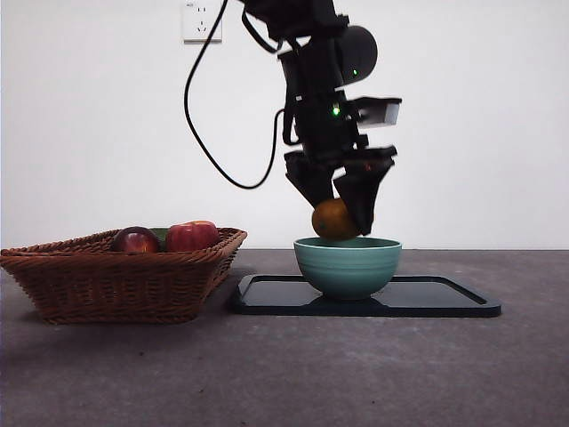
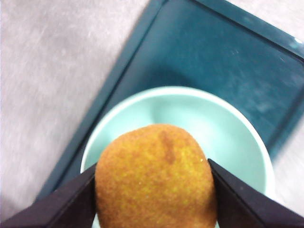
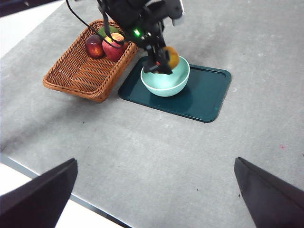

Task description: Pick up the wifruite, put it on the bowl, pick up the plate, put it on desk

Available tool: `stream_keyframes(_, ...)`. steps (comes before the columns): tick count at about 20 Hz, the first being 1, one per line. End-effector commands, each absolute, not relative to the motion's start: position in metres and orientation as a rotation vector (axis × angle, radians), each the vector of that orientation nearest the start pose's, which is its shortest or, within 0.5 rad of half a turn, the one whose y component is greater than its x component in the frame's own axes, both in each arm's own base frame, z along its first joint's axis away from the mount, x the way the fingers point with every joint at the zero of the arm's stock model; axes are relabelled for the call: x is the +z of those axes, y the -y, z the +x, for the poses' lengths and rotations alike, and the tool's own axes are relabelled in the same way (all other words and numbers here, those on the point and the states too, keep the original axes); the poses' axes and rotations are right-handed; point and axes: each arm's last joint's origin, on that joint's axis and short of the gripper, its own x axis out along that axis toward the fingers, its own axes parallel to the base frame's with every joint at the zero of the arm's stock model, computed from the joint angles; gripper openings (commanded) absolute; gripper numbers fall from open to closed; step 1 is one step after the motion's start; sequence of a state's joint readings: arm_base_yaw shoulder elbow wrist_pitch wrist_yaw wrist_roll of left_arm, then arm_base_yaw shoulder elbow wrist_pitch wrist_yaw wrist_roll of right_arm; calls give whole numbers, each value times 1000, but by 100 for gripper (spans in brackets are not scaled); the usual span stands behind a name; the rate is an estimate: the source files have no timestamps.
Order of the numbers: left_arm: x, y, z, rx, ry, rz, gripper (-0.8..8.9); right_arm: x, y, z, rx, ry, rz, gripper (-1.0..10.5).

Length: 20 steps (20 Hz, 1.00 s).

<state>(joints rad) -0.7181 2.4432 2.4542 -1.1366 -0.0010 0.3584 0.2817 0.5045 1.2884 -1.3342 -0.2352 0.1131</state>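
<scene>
Jaws of your left gripper (image 1: 340, 209) are closed to about the width of the wifruite (image 2: 156, 178), one black jaw pressed against each side of it. You can see the fruit held just above the bowl (image 1: 348, 265), its underside at about rim height and over the bowl's left half in the front view; whether it touches the rim there you cannot tell. Your left arm comes down from the top of the front view, roughly upright, with the wrist pointing down at the bowl and a black cable (image 1: 203, 116) looping off to its left. The bowl stands on the left part of a dark teal tray (image 3: 204, 92), which lies flat on the desk (image 1: 293, 374). Left of the tray, just beside it, sits a wicker basket (image 1: 116, 276) with a red apple (image 1: 191, 236) and a dark maroon fruit (image 1: 135, 240) at its far end. Your right gripper (image 3: 154, 192) hangs well clear on the near side of the desk, jaws spread wide and gripping nothing.
</scene>
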Motion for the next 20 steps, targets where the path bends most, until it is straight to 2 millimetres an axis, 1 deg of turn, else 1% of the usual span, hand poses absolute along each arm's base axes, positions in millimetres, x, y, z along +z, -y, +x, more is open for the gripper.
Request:
stream_keyframes(1, 257, 336, 380, -845, -961, 725, 306, 396, -6, -3, 470, -612, 99, 579)
stream_keyframes(3, 274, 329, 372, -841, -967, 721, 306, 396, -6, -3, 470, -612, 99, 578)
stream_keyframes(5, 296, 319, 364, -830, -959, 700, 306, 396, -6, -3, 470, -612, 99, 579)
stream_keyframes(8, 334, 302, 351, -809, -930, 630, 306, 396, -6, -3, 467, -612, 98, 579)
stream_keyframes(10, 355, 293, 341, -834, -912, 575, 306, 396, -6, -3, 463, -612, 97, 578)
stream_keyframes(14, 389, 273, 321, -818, -872, 528, 306, 396, -6, -3, 463, -612, 97, 579)
stream_keyframes(17, 399, 255, 308, -807, -888, 526, 306, 396, -6, -3, 463, -613, 97, 579)
stream_keyframes(20, 399, 237, 299, -784, -942, 524, 306, 396, -6, -3, 463, -613, 97, 579)
